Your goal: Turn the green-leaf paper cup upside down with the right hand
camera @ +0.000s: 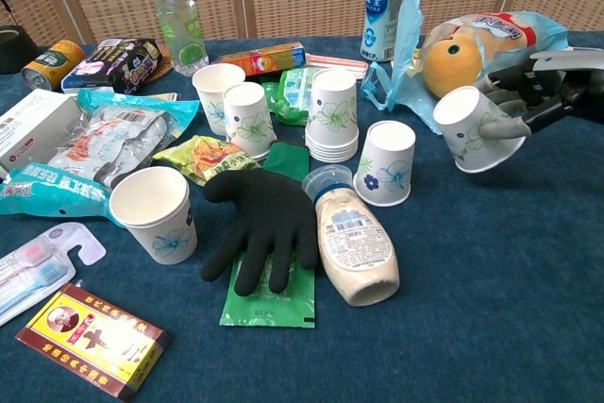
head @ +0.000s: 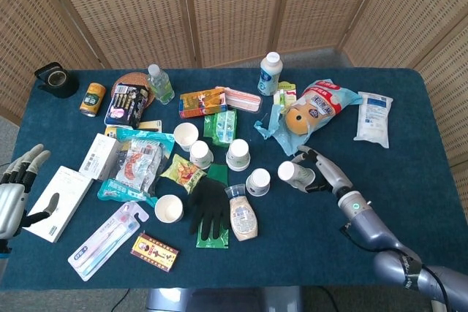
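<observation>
My right hand (head: 322, 172) (camera: 543, 92) grips the green-leaf paper cup (head: 295, 175) (camera: 474, 128) and holds it above the blue table, right of centre. The cup is tilted, its closed base turned up and to the left and its rim down toward the hand. Fingers wrap around the cup's side. My left hand (head: 16, 189) hovers at the table's left edge, fingers spread, holding nothing; the chest view does not show it.
Close to the left of the held cup stand an upside-down blue-flower cup (camera: 388, 162), a cup stack (camera: 333, 115), a sauce bottle (camera: 356, 245) and a black glove (camera: 261, 225). A bagged plush toy (camera: 462, 49) lies behind. Bare blue table (camera: 510, 290) spreads at front right.
</observation>
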Robot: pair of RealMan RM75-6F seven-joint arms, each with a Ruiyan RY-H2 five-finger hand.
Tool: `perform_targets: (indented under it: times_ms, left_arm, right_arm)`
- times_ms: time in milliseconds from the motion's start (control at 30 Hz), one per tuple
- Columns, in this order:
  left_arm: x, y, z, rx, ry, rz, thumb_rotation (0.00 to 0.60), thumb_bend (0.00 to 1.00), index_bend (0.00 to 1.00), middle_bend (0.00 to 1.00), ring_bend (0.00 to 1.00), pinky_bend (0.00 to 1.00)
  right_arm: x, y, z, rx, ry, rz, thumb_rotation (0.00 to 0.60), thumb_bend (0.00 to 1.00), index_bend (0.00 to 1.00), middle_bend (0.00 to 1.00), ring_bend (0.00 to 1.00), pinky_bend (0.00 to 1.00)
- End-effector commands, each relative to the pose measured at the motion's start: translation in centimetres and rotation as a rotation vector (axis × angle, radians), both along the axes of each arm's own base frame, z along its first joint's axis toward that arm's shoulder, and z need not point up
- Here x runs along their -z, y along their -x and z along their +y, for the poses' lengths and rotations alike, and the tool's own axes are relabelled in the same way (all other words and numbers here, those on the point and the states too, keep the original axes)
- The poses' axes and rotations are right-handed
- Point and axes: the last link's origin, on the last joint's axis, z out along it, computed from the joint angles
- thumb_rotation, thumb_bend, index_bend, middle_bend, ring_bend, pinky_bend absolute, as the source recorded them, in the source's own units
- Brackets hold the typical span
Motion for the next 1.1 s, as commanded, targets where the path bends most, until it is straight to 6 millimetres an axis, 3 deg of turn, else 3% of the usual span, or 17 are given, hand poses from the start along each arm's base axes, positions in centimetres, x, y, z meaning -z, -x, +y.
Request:
perform_targets:
  times_ms: [33,567,900,1100]
  left_arm:
    - [-0.1,-0.1,0.0,0.002,-0.003,0.002,0.6,0.46,0.03,0.04,0.03,0.1]
    - [-0.4,-0.4,-0.3,0.01,-0.011,0.003,0.6,0.46,0.03,0.04,0.03,0.1]
    - [-0.5,-0.6,-0.5,0.024,-0.015,-0.004,0.6,0.46,0.03,0.04,0.02,0.1]
    - [-0.5,-0.6,-0.6,0.028,-0.014,-0.012,0.6,0.46,0.03,0.04,0.02,0.1]
  right_arm:
    - [0.0,1.3,-0.4,0.01,-0.01,-0.024,0.6,0.39,0.39,0.03,0.0,0.0]
    - [0.7,3.8,-0.1,-0.046,-0.054,-0.048,0.6,0.37,0.35,0.01,0.0,0.0]
    - [-0.7,5.5,0.2,-0.085,-0.034,-0.024,0.575,0.5,0.12,0.0,0.0,0.0]
    - [-1.7,5.9,0.3,-0.105,0.002,-0.004,0.537,0.51,0.09,0.0,0.0,0.0]
